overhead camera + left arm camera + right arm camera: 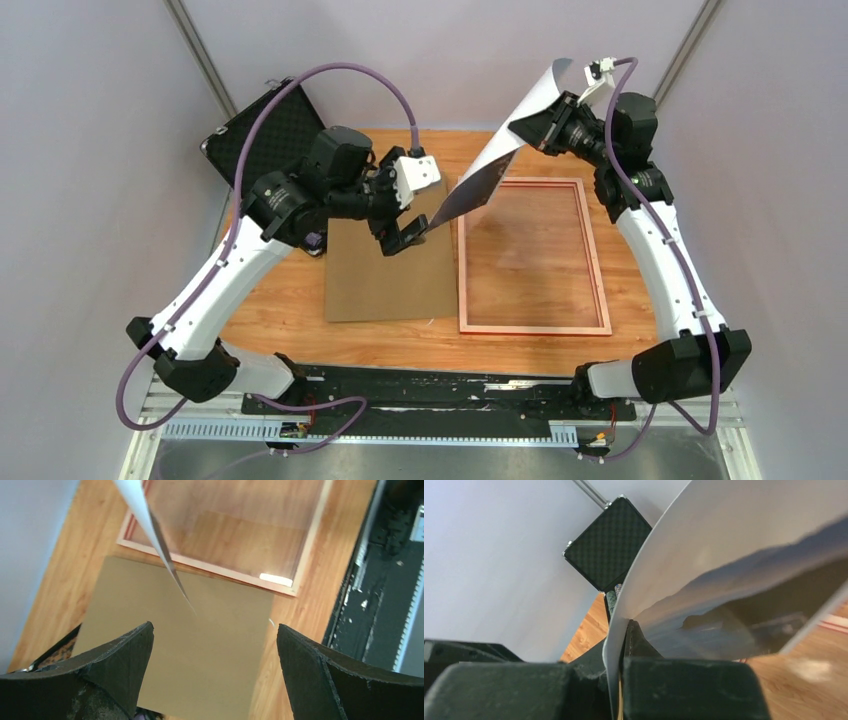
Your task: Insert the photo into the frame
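Note:
My right gripper point(545, 128) is shut on the upper part of the photo point(505, 140), which it holds up in the air, curled and slanting down to the left. The right wrist view shows the photo point(724, 540) pinched between the fingers point(684, 690), with white back and dark cliffs both visible. The frame point(535, 328) lies flat on the table below, copper side up. Open and empty, my left gripper point(410, 235) hovers over the brown board. The photo's lower corner point(160, 545) ends just ahead of its fingertips point(135, 645), with the frame point(210, 567) beyond.
A plain brown backing board point(385, 275) lies left of the frame and under the left gripper. A black foam-lined case point(265, 130) stands open at the back left. A black rail point(440, 385) runs along the near table edge between the arm bases.

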Controlling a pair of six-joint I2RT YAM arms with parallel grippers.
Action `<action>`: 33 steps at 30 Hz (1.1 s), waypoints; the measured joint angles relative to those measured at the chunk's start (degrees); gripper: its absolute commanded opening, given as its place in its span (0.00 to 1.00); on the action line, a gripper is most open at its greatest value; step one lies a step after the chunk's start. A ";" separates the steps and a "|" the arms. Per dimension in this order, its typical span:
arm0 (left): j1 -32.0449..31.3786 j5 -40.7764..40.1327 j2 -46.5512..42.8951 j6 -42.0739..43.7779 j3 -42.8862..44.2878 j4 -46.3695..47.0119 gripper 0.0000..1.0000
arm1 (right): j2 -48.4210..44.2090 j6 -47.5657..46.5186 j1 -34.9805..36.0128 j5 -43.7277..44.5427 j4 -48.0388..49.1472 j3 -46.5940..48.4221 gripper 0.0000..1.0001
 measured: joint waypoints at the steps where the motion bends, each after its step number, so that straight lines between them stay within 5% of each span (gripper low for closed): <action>1: -0.11 1.27 0.28 0.50 -0.35 -0.72 1.00 | 0.44 0.26 -0.44 -0.33 -0.15 -0.02 0.00; 9: 0.39 -6.54 -2.99 0.57 -4.24 2.08 1.00 | 1.46 1.53 -1.25 -8.31 0.68 -0.02 0.00; 23: 10.95 -20.00 -1.86 -5.05 4.37 7.28 1.00 | -4.81 4.98 0.35 -28.37 2.19 2.51 0.00; 33: 11.26 -19.41 3.26 -6.43 4.37 7.17 1.00 | -13.57 -11.32 -11.54 -29.24 -18.84 -3.52 0.00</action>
